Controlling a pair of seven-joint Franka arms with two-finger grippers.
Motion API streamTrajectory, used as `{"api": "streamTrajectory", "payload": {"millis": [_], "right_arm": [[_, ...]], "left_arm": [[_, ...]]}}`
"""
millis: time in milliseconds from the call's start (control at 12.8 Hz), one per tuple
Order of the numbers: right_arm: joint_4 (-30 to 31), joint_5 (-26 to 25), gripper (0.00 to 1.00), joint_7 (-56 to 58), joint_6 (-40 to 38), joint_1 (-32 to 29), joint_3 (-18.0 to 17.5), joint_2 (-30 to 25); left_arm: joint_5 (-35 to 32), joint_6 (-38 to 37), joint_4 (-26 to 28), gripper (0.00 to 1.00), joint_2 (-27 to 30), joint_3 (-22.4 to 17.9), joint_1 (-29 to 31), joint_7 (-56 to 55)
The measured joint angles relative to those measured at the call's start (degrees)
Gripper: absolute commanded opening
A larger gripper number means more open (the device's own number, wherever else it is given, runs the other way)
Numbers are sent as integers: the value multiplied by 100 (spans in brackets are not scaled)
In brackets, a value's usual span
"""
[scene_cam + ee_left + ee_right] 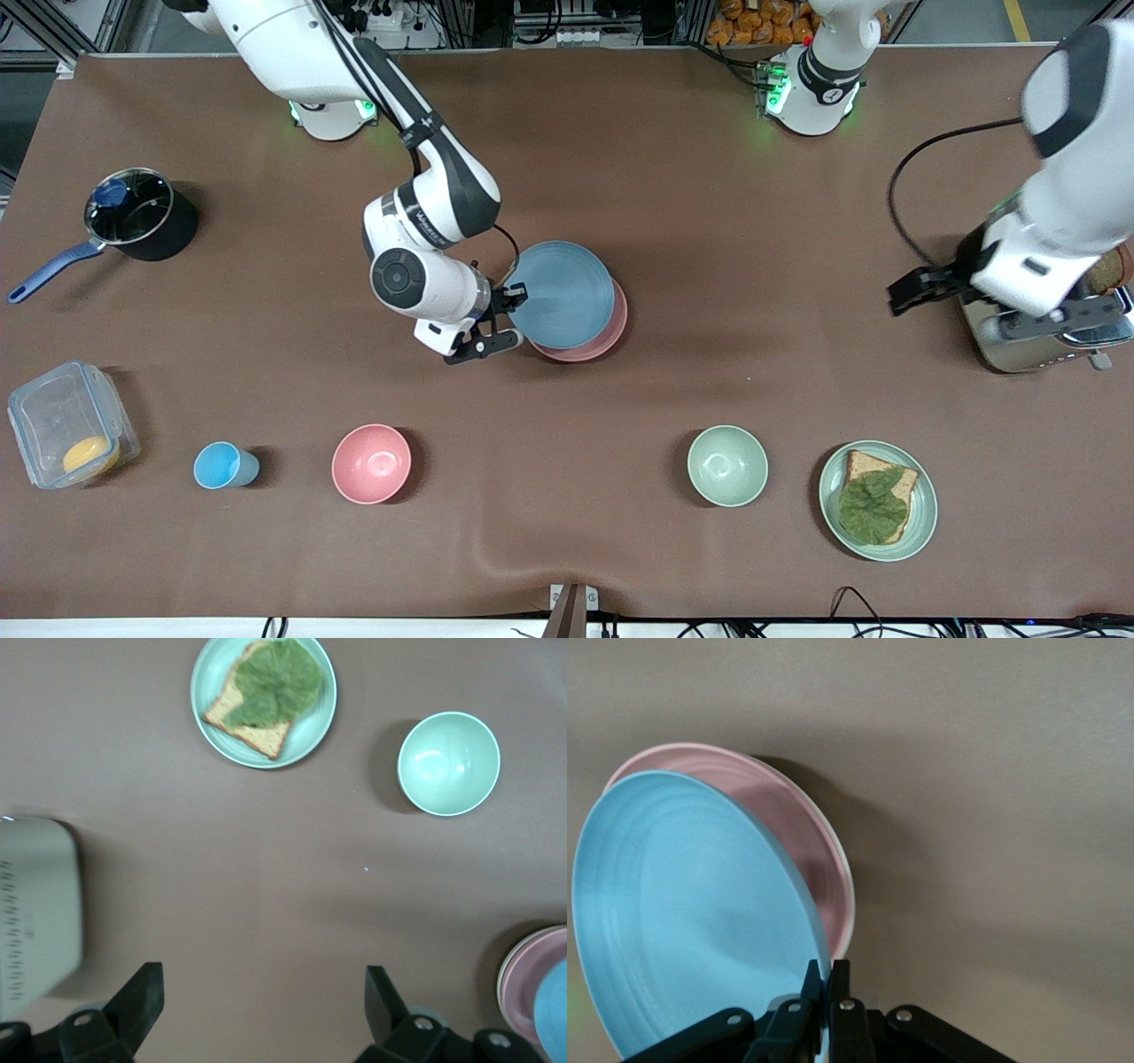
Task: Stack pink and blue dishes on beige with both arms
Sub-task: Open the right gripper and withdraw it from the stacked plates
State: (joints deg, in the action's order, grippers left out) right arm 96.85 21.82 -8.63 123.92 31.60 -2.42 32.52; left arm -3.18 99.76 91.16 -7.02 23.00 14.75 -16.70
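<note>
My right gripper (514,298) (829,973) is shut on the rim of the light blue plate (563,292) (691,904). The plate hangs tilted just over the pale pink plate (611,335) (799,824) in the middle of the table. Under the pink plate only a thin cream edge of the beige plate (850,896) (501,979) shows. The left wrist view catches the pink plate (532,979) and a sliver of the blue plate (555,1014) at its edge. My left gripper (912,288) (261,992) is open over bare table beside the toaster, holding nothing.
A toaster (1036,341) stands at the left arm's end. Near the front camera lie a green plate with bread and lettuce (921,505), a green bowl (726,465), a pink bowl (372,462), a blue cup (221,465) and a clear container (71,434). A black pot (133,217) sits farther back.
</note>
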Motion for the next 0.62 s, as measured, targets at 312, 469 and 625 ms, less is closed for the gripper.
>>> {"api": "streamTrajectory", "payload": {"millis": [312,469,625], "right_arm": [[-2,-10,0,-129,230,67,67,159],[-3,-10,0,-165,299,85,69,199],[-5,-10,0,-229,400,132,68,238]], "left_arm": [[48,-246,-129,100,224,-1775,-1515,611],[207,-265,-132,100,287,-1945,-1558,745],[255,-362,-140,100,367,-1916,-1541,771]]}}
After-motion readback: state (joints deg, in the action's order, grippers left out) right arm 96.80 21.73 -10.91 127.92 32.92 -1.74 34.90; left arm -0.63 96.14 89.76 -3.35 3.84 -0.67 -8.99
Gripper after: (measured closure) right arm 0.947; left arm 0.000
